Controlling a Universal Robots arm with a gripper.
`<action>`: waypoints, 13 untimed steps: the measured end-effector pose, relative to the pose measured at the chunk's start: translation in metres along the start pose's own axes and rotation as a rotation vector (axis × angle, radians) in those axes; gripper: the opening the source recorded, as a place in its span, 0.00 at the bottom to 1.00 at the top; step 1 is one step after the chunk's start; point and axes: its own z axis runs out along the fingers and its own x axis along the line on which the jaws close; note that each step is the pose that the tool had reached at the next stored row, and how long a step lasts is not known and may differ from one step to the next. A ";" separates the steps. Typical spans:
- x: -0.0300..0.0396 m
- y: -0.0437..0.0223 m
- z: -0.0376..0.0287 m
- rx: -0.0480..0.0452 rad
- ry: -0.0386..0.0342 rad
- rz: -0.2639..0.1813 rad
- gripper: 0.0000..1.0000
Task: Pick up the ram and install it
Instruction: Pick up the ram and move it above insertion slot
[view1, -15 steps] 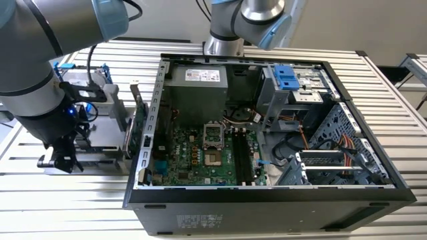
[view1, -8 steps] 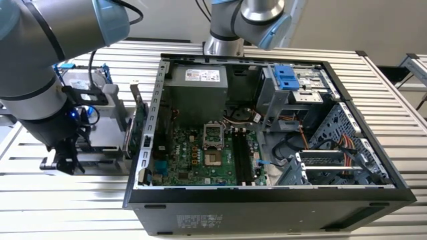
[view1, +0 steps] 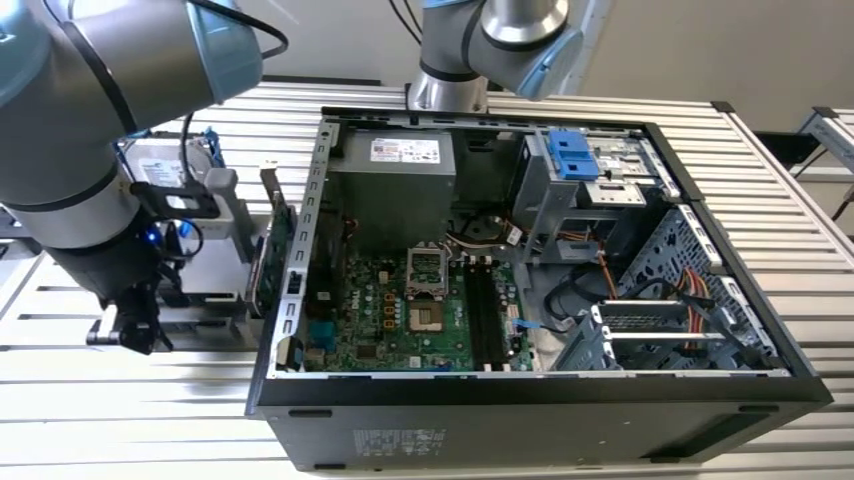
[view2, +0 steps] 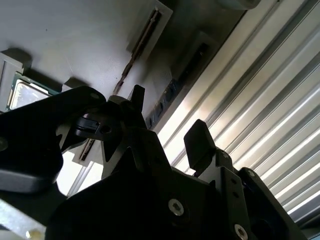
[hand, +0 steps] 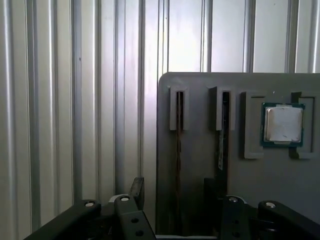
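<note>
The ram (hand: 222, 135) is a thin dark stick with a small white sticker. It stands on edge in a slot of the grey holder tray (hand: 200, 85), and in the second wrist view the ram (view2: 172, 92) runs between the fingers. My gripper (hand: 174, 190) hangs open just above the tray, and both fingertips (hand: 137, 186) are free of any board. In the exterior view the gripper (view1: 134, 325) is low at the exterior view's left, outside the open computer case (view1: 534, 395). Black memory slots (view1: 483, 310) lie on the green motherboard.
A second thin board with a brownish edge (hand: 179, 150) stands in the neighbouring slot, and a processor chip (hand: 283, 124) lies in a pocket of the same tray. A green expansion card (view1: 274, 240) and a silver hard drive (view1: 171, 165) stand beside the case. The ribbed metal table (view1: 120, 410) surrounds everything.
</note>
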 end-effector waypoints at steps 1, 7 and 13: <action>0.0000 0.0000 0.0010 0.0000 0.0000 0.000 1.00; 0.0001 0.0000 0.0058 0.0000 0.0001 0.000 1.00; 0.0000 -0.0001 0.0066 -0.0006 0.0000 0.000 1.00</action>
